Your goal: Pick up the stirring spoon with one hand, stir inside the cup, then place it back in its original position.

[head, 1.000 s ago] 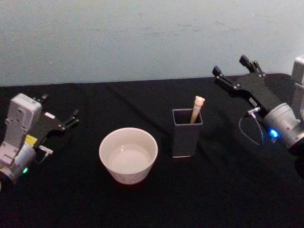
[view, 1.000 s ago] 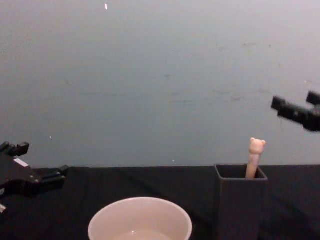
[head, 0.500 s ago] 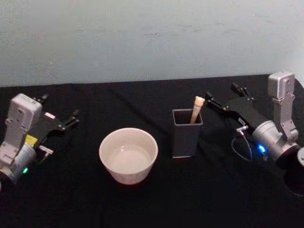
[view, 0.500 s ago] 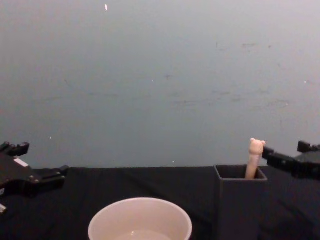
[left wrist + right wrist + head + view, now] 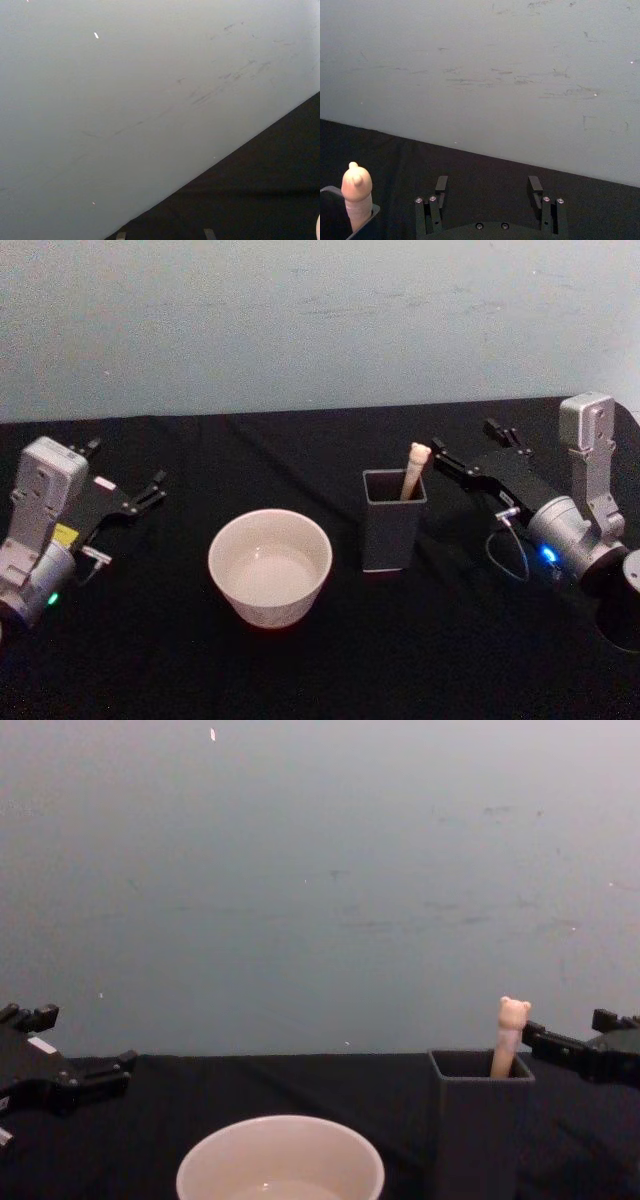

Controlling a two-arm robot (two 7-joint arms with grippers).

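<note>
The stirring spoon [image 5: 413, 469] stands in a dark grey square holder [image 5: 392, 520], its peach handle with the bear head [image 5: 513, 1013] poking out; the bowl end is hidden inside. The handle top [image 5: 357, 192] also shows in the right wrist view. The cream cup [image 5: 270, 565] sits left of the holder, its rim [image 5: 280, 1150] low in the chest view. My right gripper [image 5: 464, 447] is open, just right of the spoon's top at about the same height, apart from it; its fingers [image 5: 436, 197] are spread. My left gripper [image 5: 125, 475] rests open at the far left.
A black cloth covers the table [image 5: 320, 660], with a pale wall [image 5: 320, 320] behind. There is free room between the cup and the left arm [image 5: 40, 530], and in front of the holder.
My right gripper came down from high at the right to beside the spoon's top and edged slightly closer. The left arm, cup and spoon stayed put.
</note>
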